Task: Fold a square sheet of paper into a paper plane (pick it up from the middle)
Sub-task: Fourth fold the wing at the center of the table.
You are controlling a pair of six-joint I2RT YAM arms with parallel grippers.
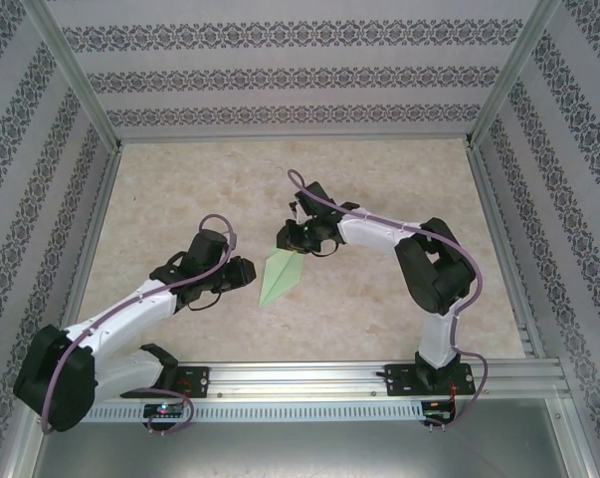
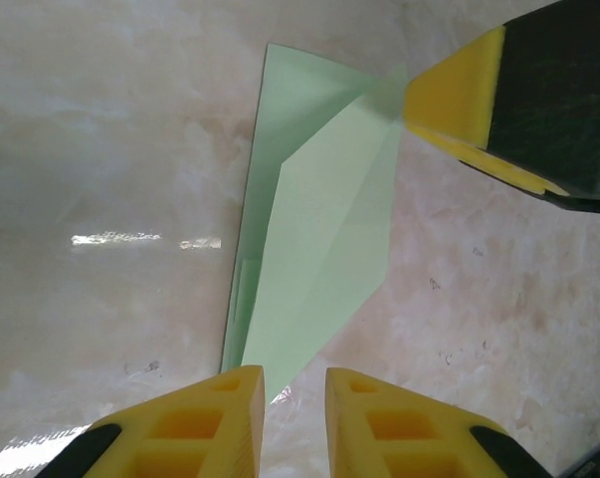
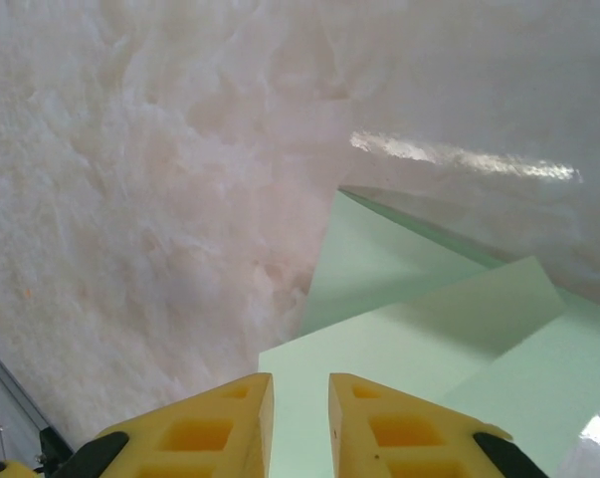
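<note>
Paper plane is lying on the surface.
Left hand, slightly parted, is hovering at its near tip; right hand is hovering over the far corner.

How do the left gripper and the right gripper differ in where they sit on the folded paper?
The left gripper sits by the narrow pointed end of the folded green paper; the right gripper is at the opposite, wider end. Only the paper's tip reaches the left gripper's fingers, while paper spreads beneath the right gripper's fingers. Both are yellow-fingered, with jaws a narrow gap apart.
</note>
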